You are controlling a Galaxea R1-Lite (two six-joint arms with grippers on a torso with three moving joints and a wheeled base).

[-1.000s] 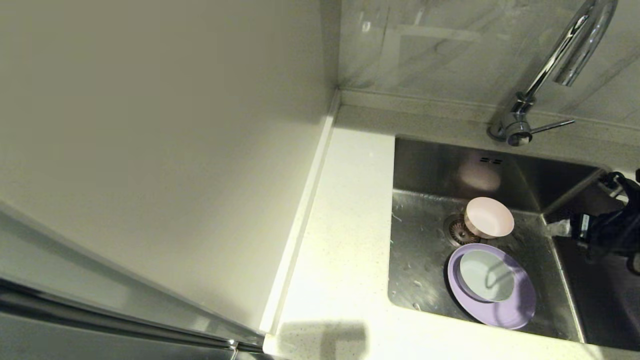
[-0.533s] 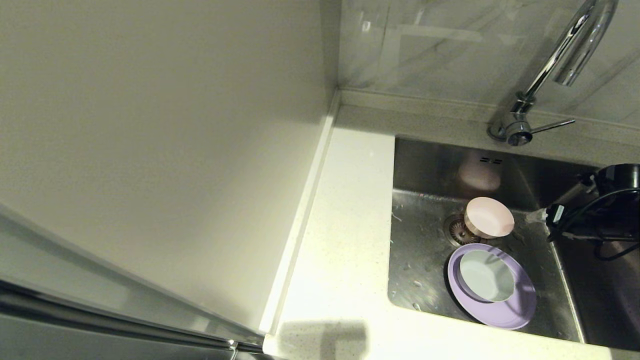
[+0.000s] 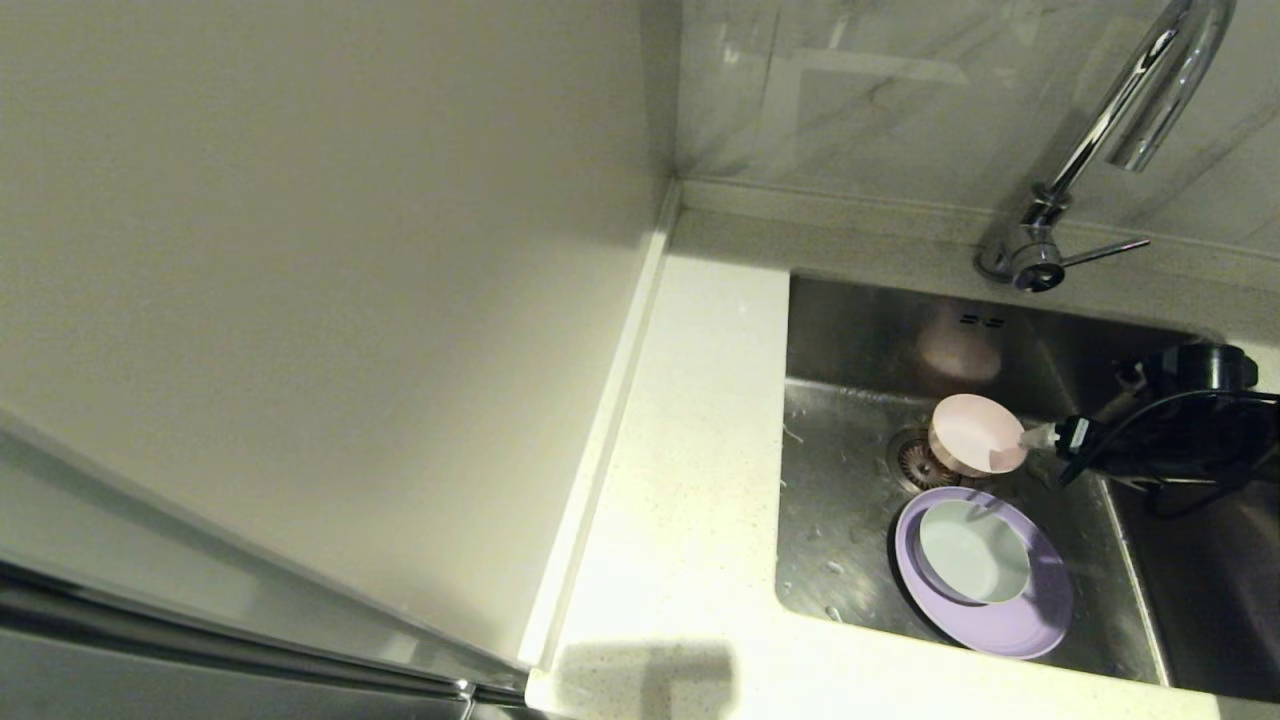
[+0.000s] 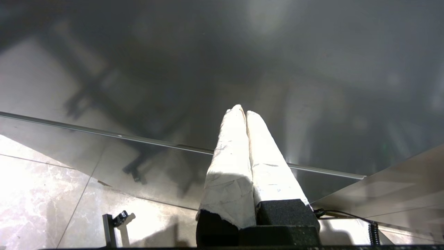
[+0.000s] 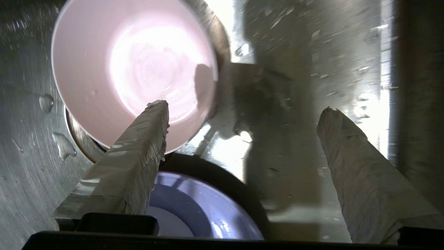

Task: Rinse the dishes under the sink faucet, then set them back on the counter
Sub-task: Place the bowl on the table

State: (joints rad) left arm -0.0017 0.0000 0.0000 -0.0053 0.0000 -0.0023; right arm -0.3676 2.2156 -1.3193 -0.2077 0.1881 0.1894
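The pale pink bowl (image 3: 972, 430) sits in the sink (image 3: 840, 500) beside the drain strainer (image 3: 908, 462). In front of it the blue-green bowl (image 3: 972, 563) rests on the lilac plate (image 3: 1045, 612). My right gripper (image 3: 1035, 437) reaches in from the right, at the pink bowl's right rim. In the right wrist view the gripper (image 5: 242, 108) is open. One finger (image 5: 138, 146) is over the pink bowl (image 5: 125, 66), the other (image 5: 357, 166) outside it above the sink floor; the lilac plate (image 5: 211, 215) lies below. My left gripper (image 4: 242, 110) is shut and empty, out of the head view.
The chrome faucet (image 3: 1120, 110) with its side lever (image 3: 1100, 250) stands behind the sink at the back right. The white speckled counter (image 3: 690, 450) runs along the sink's left, bounded by a raised edge strip (image 3: 600, 440) and a cream wall panel (image 3: 300, 300).
My right gripper has moved left across the sink from its right wall up to the pink bowl's rim. The dishes have not moved.
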